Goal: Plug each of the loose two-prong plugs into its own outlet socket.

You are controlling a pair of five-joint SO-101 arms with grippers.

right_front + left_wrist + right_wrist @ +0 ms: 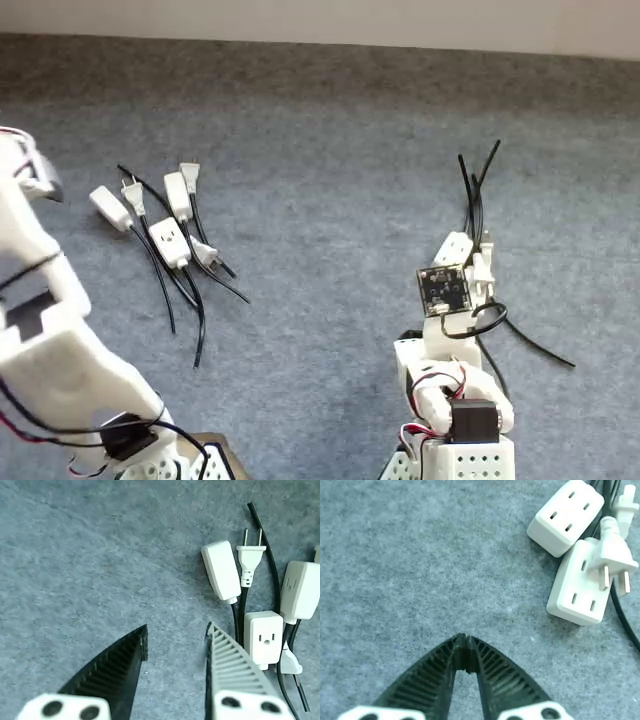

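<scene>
Left wrist view: the left claw [177, 630] hangs spread wide and empty over the grey worktop [75, 555]; just beside it lies a square outlet socket [263, 639]; beyond that socket a loose two-prong plug [250, 555] lies unplugged beside a longer socket [221, 570]; in the right wrist view, the right claw [466, 645] is clenched on nothing, near a second plug [615, 555] lying across another socket [577, 582].

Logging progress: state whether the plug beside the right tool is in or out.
Out. The two-prong plug lies atop the outlet socket, both prongs bare.
</scene>
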